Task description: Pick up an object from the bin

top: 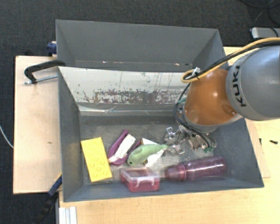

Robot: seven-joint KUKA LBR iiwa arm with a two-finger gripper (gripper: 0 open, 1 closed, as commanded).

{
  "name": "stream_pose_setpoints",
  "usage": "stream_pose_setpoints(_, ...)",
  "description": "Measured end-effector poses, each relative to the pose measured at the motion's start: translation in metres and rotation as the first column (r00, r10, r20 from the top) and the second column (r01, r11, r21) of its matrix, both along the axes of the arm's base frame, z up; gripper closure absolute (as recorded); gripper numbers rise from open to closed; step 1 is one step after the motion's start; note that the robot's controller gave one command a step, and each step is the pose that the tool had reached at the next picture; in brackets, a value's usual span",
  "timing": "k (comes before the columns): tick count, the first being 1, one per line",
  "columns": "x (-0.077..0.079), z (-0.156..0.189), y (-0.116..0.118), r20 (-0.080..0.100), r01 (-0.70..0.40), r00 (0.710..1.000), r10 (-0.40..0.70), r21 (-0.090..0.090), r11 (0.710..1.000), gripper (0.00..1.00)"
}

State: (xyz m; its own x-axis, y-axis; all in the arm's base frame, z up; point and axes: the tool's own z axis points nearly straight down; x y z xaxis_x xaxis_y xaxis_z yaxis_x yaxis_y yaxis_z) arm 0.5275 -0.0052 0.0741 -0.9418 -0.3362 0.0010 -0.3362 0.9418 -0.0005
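My gripper point(179, 143) hangs low at the right of the bin floor, under the arm's orange cover. Its metal fingertips stand just above the purple bottle point(196, 169), which lies on its side along the front wall. Left of the fingertips lies a light green toy point(144, 153) on a white scrap point(153, 158). I see nothing between the fingers, and how far apart they are cannot be made out.
A pink clear box point(140, 179) sits at the front wall. A purple and white tool point(122, 148) lies left of the green toy. A yellow block point(96, 159) lies at the front left. The arm reaches in from the right.
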Motion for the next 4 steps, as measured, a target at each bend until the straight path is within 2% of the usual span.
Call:
stream_pose_setpoints(1, 0.000, 0.000, 0.000, 0.000, 0.000, 1.000, 0.000, 0.000, 1.000, 1.00)
stream_pose_setpoints(2, 0.008, 0.079, -0.002, 0.005, -0.039, 0.999, 0.039, 0.002, 0.999, 1.00)
stream_pose_setpoints(3, 0.008, 0.079, -0.002, 0.005, -0.040, 0.999, 0.040, 0.002, 0.999, 1.00)
stream_pose_setpoints(4, 0.006, 0.093, -0.001, 0.006, -0.048, 0.999, 0.048, 0.002, 0.999, 1.00)
